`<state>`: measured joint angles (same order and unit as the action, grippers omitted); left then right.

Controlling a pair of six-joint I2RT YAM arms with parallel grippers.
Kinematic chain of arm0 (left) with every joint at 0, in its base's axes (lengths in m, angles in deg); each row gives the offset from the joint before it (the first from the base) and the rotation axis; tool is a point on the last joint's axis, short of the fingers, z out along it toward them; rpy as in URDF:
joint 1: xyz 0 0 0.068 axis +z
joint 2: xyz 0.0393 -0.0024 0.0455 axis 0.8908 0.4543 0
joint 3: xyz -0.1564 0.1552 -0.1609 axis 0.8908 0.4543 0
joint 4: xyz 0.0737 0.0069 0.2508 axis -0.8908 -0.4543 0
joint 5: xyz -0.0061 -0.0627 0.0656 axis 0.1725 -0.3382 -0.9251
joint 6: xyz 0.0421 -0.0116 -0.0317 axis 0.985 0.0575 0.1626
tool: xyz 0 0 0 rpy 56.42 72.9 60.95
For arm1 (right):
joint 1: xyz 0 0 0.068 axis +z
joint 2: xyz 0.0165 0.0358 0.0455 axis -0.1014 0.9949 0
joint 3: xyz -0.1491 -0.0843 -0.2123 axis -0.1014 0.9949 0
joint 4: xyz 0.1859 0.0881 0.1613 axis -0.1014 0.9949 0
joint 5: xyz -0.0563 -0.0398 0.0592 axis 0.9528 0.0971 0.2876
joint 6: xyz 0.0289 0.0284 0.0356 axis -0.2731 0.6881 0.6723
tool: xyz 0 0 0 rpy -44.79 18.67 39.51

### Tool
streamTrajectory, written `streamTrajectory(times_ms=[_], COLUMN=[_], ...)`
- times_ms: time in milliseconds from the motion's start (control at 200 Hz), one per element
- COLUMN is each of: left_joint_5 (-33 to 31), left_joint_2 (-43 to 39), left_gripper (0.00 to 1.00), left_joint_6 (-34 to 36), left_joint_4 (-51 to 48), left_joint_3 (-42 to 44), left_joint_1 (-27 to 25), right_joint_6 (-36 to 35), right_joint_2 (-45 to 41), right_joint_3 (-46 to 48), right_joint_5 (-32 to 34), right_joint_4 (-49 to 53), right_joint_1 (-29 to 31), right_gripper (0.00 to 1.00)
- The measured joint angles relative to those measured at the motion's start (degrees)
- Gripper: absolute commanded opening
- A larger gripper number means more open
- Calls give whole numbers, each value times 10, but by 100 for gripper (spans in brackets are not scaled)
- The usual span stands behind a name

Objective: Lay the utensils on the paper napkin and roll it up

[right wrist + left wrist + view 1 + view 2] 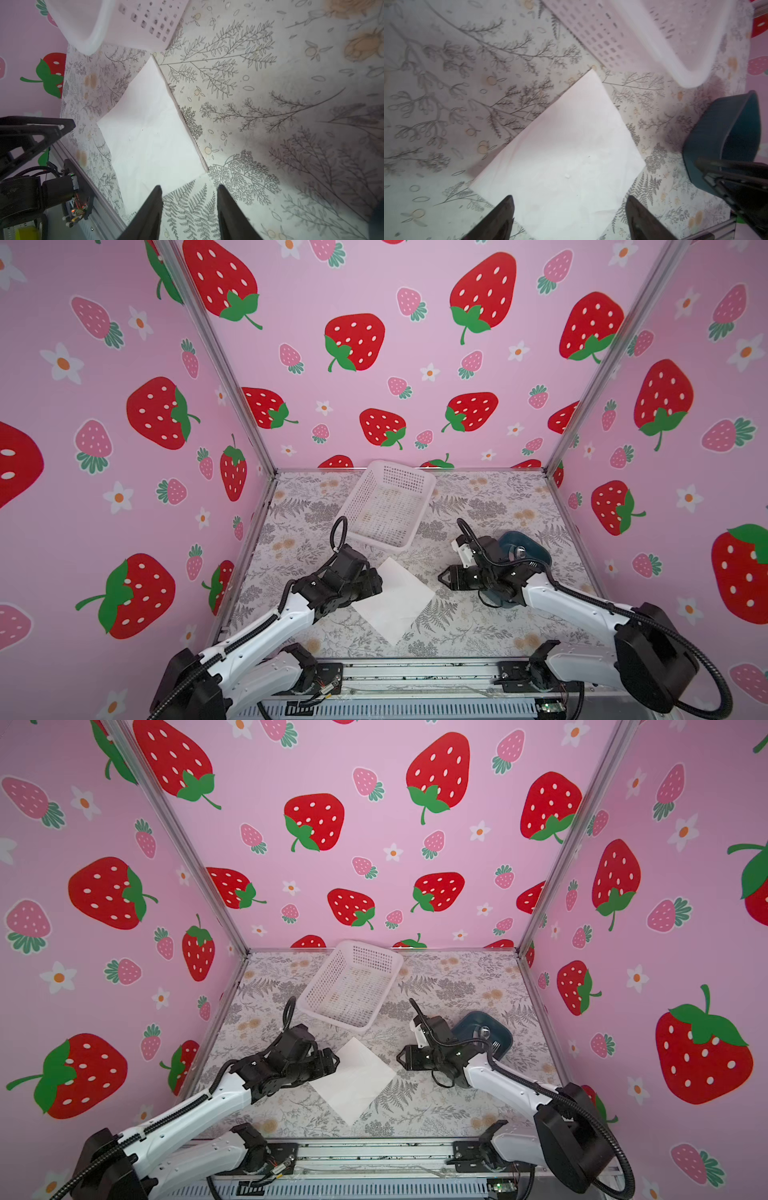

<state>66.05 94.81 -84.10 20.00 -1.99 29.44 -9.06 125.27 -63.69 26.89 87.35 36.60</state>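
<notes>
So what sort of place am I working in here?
Most likely a staged robot test booth, not a real dining room: pink strawberry-print walls hung on metal frame posts, a floral-print tabletop, and props such as a paper napkin and a white basket laid out.

The napkin (pixel 399 601) lies flat and spread open at the middle of the table (pixel 478 630) in front of me. It is a thin, plain white square, turned corner-on like a diamond and lightly creased. I can't make out the utensils.
</notes>
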Motion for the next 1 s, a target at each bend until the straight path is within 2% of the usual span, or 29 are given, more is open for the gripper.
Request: streamTrajectory(times_ms=[85,150,245,345,470,630,755,890,1001], left_joint_5=[24,37,57,72,84,108,143,175,181], left_joint_2=[-7,-9,-17,-25,-21,7,39,81,100], left_gripper=[84,84,85,85,85,81,76,70,72], left_joint_6=[12,18,28,38,56,72,76,75,64], left_joint_4=[-8,-11,-13,-14,-30,-59,-63,-38,-16], left_joint_3=[9,11,11,11,6,-35,-66,-69,-69], left_joint_1=[41,65,75,78,86,94,95,93,87], right_joint_6=[12,20,29,45,69,117,153,160,142], right_joint_2=[13,55,147,212,247,249,214,163,139], right_joint_3=[0,-11,-51,-85,-103,-84,-43,0,18], right_joint_5=[3,0,4,14,38,62,72,101,111], right_joint_4=[-31,-51,-66,-83,-100,-114,-121,-103,-95], right_joint_1=[48,90,132,149,151,132,99,64,46], right_gripper=[44,43,41,40,37,33,30,31,34])
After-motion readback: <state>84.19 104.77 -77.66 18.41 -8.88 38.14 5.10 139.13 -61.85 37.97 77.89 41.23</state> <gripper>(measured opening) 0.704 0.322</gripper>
